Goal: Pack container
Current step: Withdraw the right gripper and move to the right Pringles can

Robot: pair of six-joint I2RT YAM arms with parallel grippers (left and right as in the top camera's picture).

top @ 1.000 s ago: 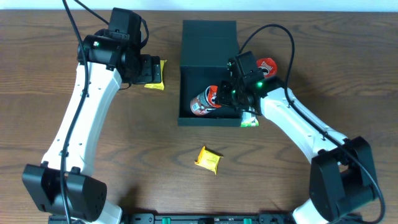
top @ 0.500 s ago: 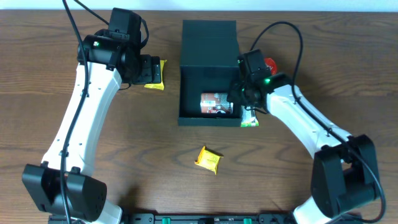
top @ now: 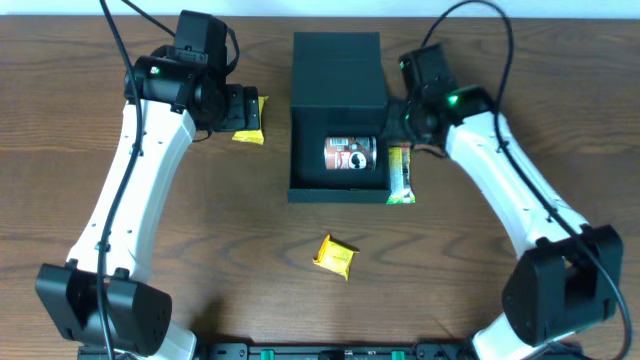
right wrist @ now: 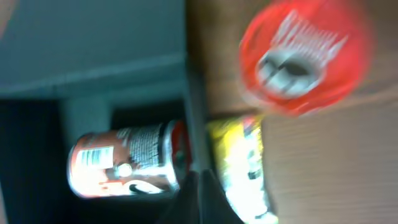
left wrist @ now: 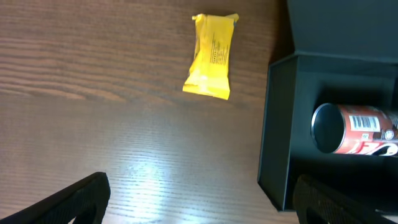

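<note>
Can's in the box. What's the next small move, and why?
Likely ease the right pincer over the red round package and lower to grip it: the can is in the box, the package lies just ahead on the table, outside the container.

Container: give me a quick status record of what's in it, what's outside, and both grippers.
container: lid open, on table
inside: one can lying on its side
outside, right wall: green-yellow packet alongside
outside, left: yellow packet near the left gripper
outside, front: second yellow packet
left gripper: open, empty, above table
right gripper: beside container's right wall, jaws blurred, cannot tell
</note>
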